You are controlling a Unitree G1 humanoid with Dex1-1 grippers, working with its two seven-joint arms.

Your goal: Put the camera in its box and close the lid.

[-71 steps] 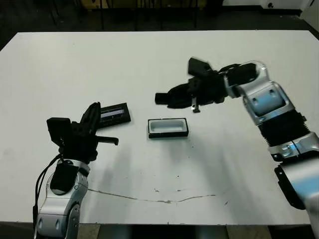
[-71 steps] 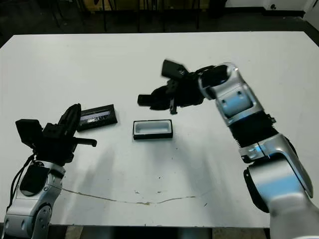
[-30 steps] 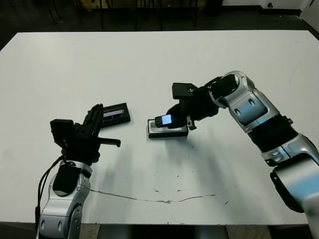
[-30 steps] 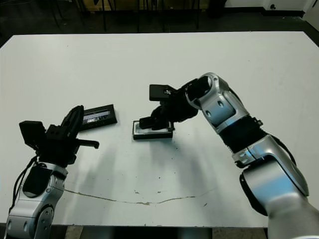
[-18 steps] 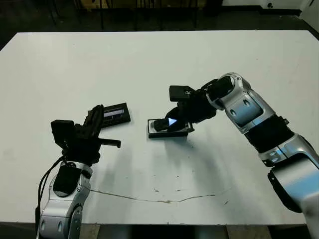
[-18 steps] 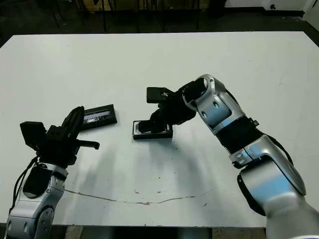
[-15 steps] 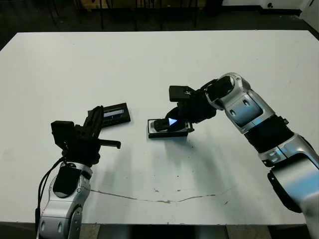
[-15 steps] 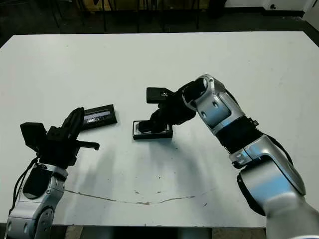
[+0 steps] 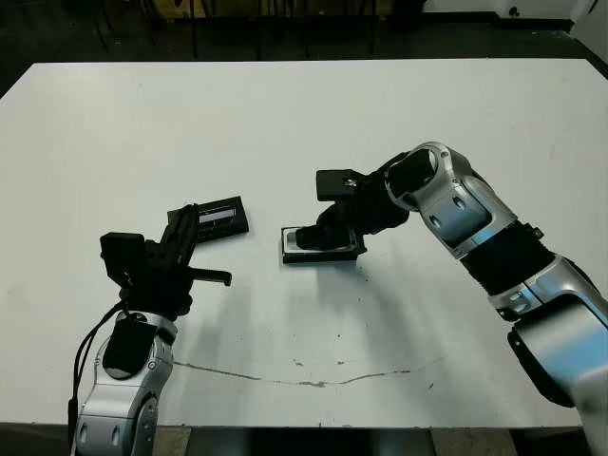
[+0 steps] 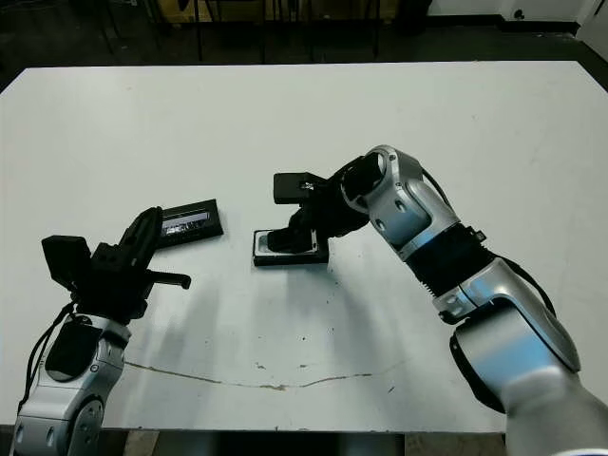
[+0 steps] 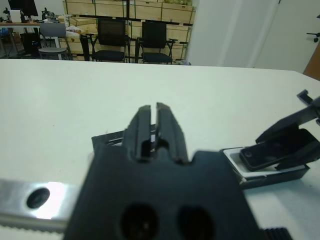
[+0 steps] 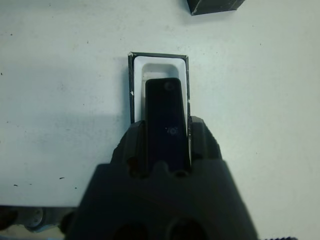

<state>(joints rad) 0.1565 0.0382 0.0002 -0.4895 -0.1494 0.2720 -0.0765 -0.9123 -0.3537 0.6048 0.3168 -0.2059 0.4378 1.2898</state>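
Placement is the step in hand. The right hand [image 12: 166, 150] is clamped on the slim black bar-shaped camera [image 12: 165, 120], one black finger on each long side, and holds it lengthwise over the small shallow box with black walls and white lining [image 12: 136, 75]. In the right wrist view the camera's free end sits above the white cavity, lined up with its long axis, with a band of lining showing beyond the tip. In the left wrist view that end appears to dip into the box [image 11: 295, 172] while the held end rides higher, so the camera looks tilted, not yet seated.

The next move, as I judge it, calls for lowering the held end until the bar lies flat inside the walls, then letting the fingers part without dragging the light box along the white desk [image 9: 399, 123].

The left hand [image 11: 153, 131] hangs low near the robot's left side, fingers drawn almost together with only a thin slit between them, holding nothing. Just beyond it lies the flat black rectangular lid with a pale glossy strip [image 9: 218, 216], well apart from the box and yet to be fitted.
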